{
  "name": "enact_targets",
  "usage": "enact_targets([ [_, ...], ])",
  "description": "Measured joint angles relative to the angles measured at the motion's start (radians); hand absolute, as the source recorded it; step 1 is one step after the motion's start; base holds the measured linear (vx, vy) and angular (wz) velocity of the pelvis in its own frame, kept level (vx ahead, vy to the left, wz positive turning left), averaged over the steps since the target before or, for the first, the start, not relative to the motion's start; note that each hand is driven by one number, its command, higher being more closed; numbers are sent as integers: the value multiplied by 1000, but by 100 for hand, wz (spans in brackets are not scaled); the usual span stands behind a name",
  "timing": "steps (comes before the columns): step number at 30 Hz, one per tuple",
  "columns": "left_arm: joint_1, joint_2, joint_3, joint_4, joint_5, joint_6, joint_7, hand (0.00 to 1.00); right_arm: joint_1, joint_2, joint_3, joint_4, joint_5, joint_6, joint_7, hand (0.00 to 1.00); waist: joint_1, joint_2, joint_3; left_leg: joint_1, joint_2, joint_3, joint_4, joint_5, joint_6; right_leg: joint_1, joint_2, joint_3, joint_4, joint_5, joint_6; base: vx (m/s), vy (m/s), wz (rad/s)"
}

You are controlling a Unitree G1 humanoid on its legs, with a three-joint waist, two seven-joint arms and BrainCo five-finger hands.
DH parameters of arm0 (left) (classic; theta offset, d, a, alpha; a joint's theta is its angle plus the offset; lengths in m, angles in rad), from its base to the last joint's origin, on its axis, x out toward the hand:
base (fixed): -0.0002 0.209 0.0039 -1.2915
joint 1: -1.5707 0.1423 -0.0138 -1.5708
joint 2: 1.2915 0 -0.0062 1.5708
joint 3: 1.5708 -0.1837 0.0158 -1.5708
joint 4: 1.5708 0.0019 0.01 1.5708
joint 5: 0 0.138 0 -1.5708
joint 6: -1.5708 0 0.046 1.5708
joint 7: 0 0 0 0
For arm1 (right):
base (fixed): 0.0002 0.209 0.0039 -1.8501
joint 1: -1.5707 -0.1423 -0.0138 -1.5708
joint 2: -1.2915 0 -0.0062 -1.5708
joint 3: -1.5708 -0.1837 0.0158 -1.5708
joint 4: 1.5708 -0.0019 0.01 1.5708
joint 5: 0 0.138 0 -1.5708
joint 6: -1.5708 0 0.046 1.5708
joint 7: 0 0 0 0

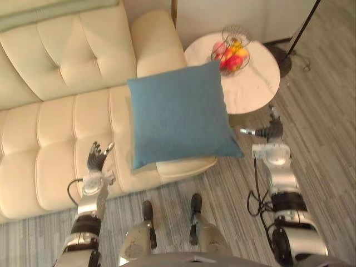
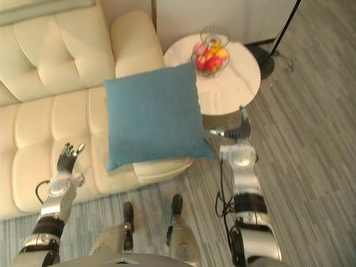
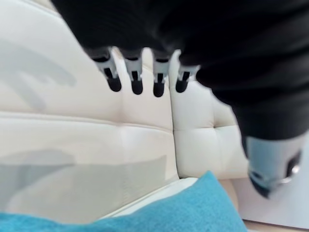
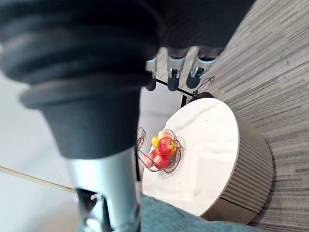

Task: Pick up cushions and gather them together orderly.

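Observation:
A square blue cushion (image 1: 178, 114) lies across the right end of the cream sofa (image 1: 55, 139). Its near right corner sticks out past the seat edge, over the floor. My left hand (image 1: 98, 160) is open above the seat's front, a little left of the cushion and not touching it. In the left wrist view its fingers (image 3: 136, 79) hang straight over the cream upholstery, with the cushion's edge (image 3: 193, 212) beyond. My right hand (image 1: 271, 131) is open just right of the cushion's overhanging corner, holding nothing; its fingers (image 4: 174, 72) are straight.
A round white side table (image 1: 258, 83) stands right of the sofa's armrest, with a wire basket of fruit (image 1: 231, 53) on it. A floor lamp's dark base (image 1: 283, 60) sits behind the table. Grey plank floor runs in front.

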Motion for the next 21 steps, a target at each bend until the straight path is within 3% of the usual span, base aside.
enact_targets([
  [7,-209,65,-74,115,2,-1,35,0,-225,-61,46,82,73,6,-40,0,9,1,86,-119,-1,1,37,27,10,-131,-12,1,69,6,-8,-104,-15,5],
  [21,-447,61,-246,160,93,15,32,0,-378,-76,200,105,82,24,-55,0,18,-1,110,-231,19,17,28,55,-2,-254,-11,0,114,10,-18,-24,-11,1],
])
